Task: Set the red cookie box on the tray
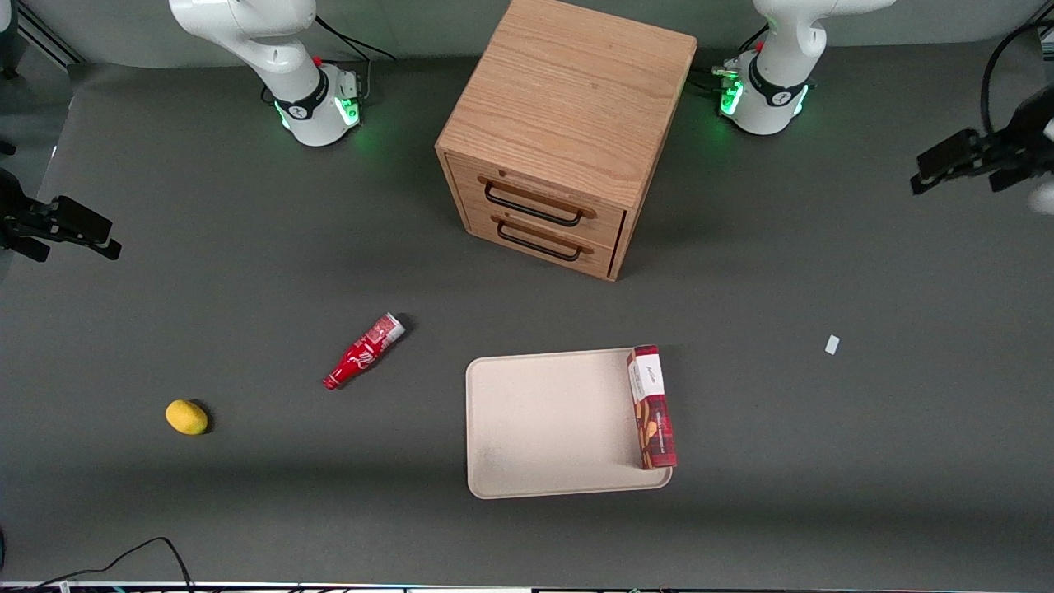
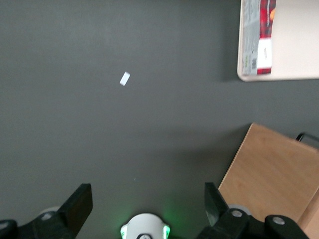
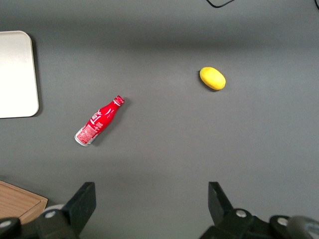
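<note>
You had the wooden drawer cabinet (image 1: 568,132) standing farther from the front camera than the tray (image 1: 543,428), and the red cookie box (image 1: 652,408) lay on the tray along its edge toward the working arm's end of the table (image 1: 823,461), its long side riding close to the rim. The placing looked done; at most you needed to confirm the box sat fully inside the rim. Your gripper (image 1: 972,165) hung released and empty, high and well apart from the tray, with bare table around it except a small white scrap (image 1: 832,344).
</note>
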